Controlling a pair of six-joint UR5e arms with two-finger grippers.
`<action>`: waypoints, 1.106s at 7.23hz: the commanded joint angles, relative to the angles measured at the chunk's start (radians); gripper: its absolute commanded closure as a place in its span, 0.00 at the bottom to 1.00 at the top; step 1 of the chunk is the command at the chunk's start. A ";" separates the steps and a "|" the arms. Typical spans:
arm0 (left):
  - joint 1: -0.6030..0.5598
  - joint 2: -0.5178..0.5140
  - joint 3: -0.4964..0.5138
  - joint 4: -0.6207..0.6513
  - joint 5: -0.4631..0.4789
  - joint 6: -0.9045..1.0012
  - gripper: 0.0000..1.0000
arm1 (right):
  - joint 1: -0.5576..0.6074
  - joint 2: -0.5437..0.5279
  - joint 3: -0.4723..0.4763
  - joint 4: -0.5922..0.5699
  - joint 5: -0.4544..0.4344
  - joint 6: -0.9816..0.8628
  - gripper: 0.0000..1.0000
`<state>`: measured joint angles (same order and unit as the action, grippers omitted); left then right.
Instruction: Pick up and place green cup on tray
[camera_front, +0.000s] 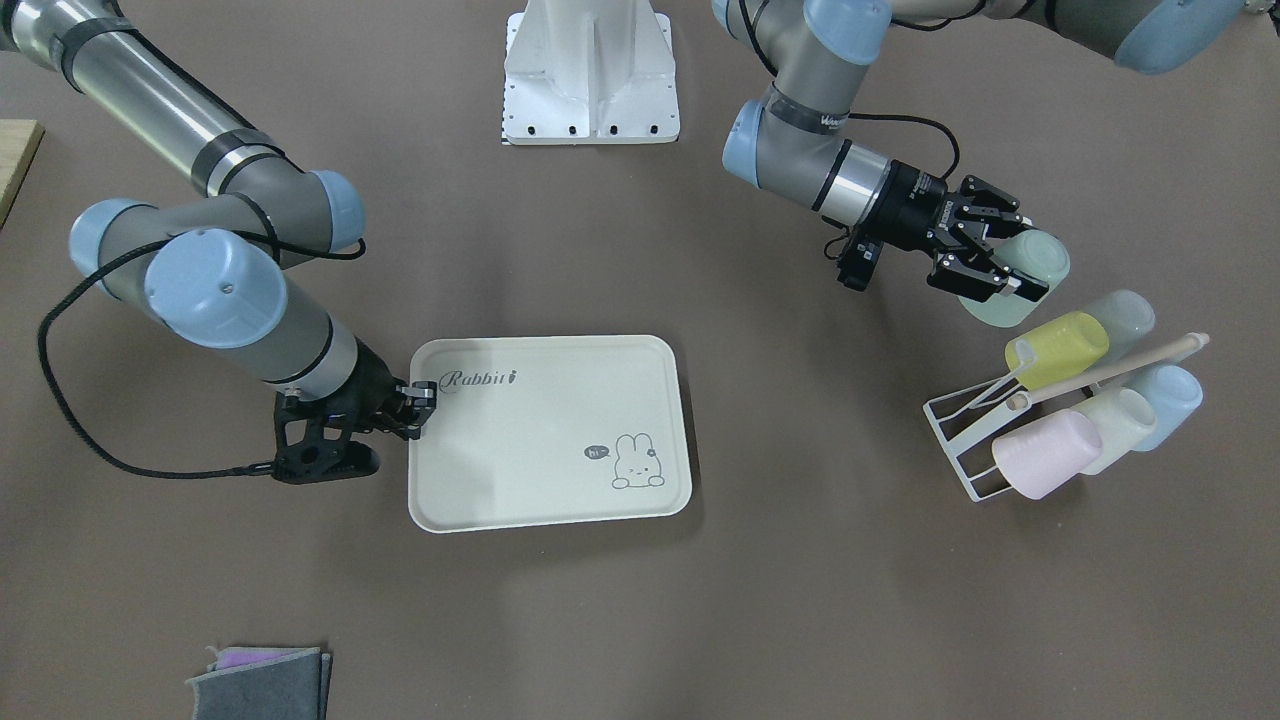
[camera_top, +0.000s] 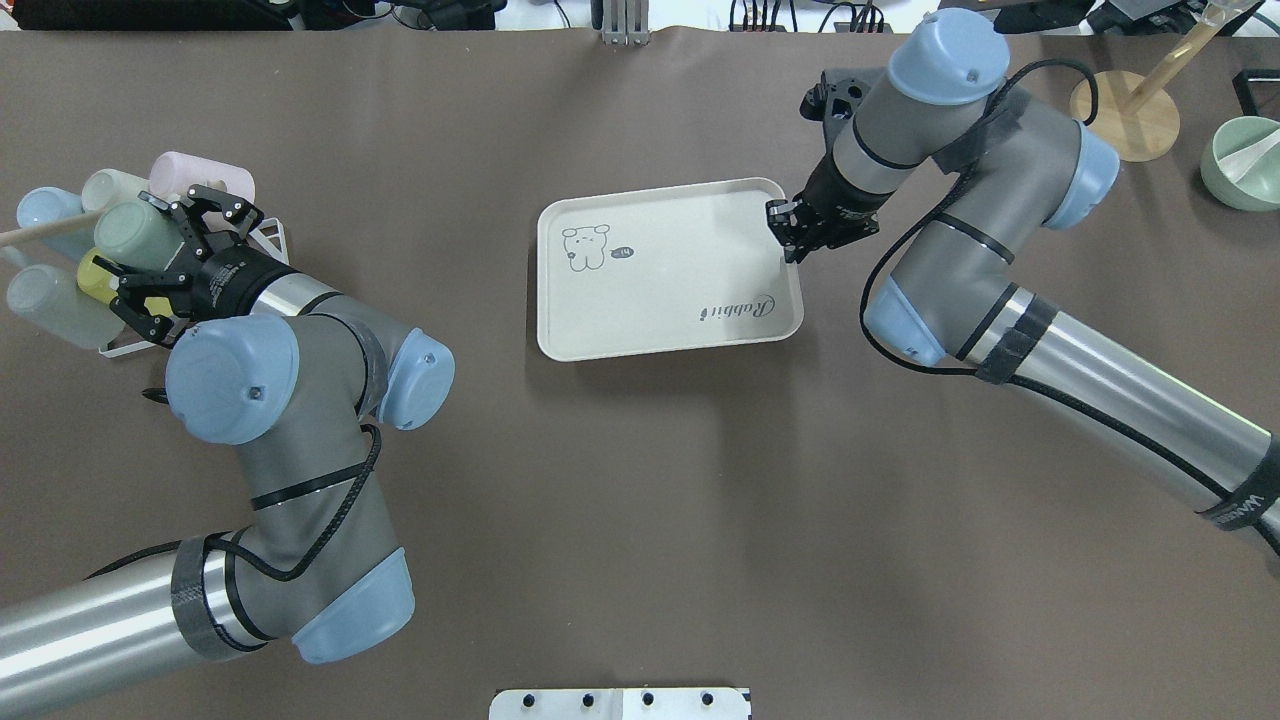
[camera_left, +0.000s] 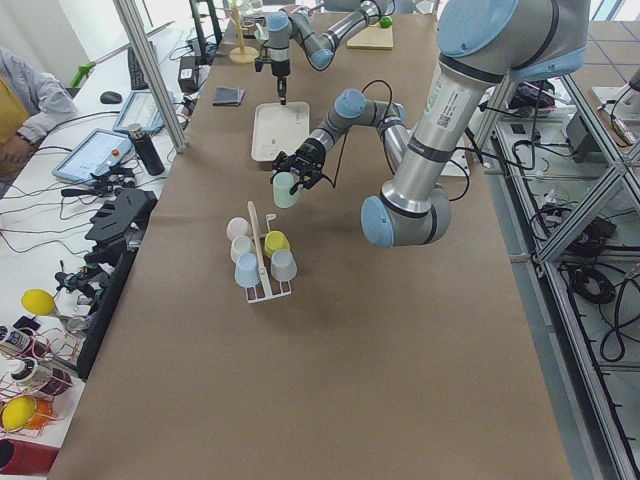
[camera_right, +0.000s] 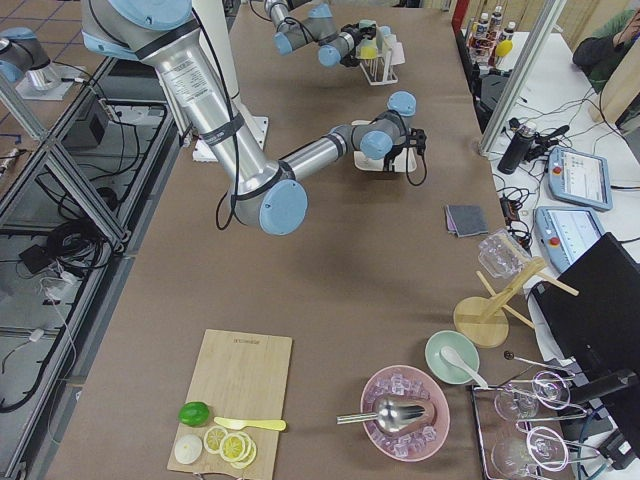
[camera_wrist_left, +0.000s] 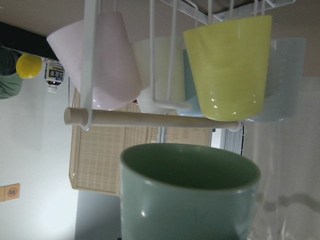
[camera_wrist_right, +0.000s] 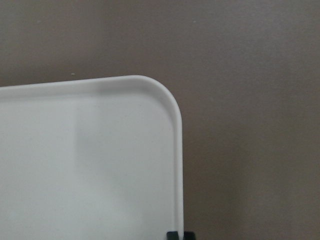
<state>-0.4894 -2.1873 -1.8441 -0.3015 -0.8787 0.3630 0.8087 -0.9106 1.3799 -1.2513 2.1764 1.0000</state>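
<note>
My left gripper (camera_front: 1005, 272) is shut on the green cup (camera_front: 1030, 262) and holds it upside down in the air, just clear of the white wire rack (camera_front: 958, 440). The cup also shows in the overhead view (camera_top: 138, 230) and fills the bottom of the left wrist view (camera_wrist_left: 190, 195), with the rack's cups right behind it. The cream tray (camera_front: 550, 440) with the "Rabbit" script and bunny is held in the air over the table's middle, with nothing on it. My right gripper (camera_front: 420, 400) is shut on the tray's rim (camera_wrist_right: 177, 150) near the "Rabbit" corner.
The rack holds a yellow cup (camera_front: 1060, 350), a pink cup (camera_front: 1045, 455), a pale whitish cup (camera_front: 1115, 425), a blue cup (camera_front: 1165, 400) and a wooden rod (camera_front: 1110, 368). Folded cloths (camera_front: 260, 680) lie at the table's near edge. A green bowl (camera_top: 1245, 160) and a wooden stand (camera_top: 1125, 115) sit far right.
</note>
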 joint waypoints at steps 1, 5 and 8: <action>-0.008 -0.035 -0.041 -0.024 -0.153 -0.196 0.84 | -0.055 0.042 -0.002 -0.001 -0.061 0.066 1.00; -0.008 -0.049 -0.024 -0.478 -0.374 -0.756 0.84 | -0.117 0.036 -0.004 0.012 -0.124 0.083 1.00; 0.018 -0.040 -0.023 -0.796 -0.450 -1.308 0.84 | -0.117 0.026 -0.002 0.010 -0.124 0.084 0.57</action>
<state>-0.4833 -2.2326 -1.8678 -0.9606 -1.3147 -0.7184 0.6919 -0.8802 1.3774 -1.2400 2.0525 1.0840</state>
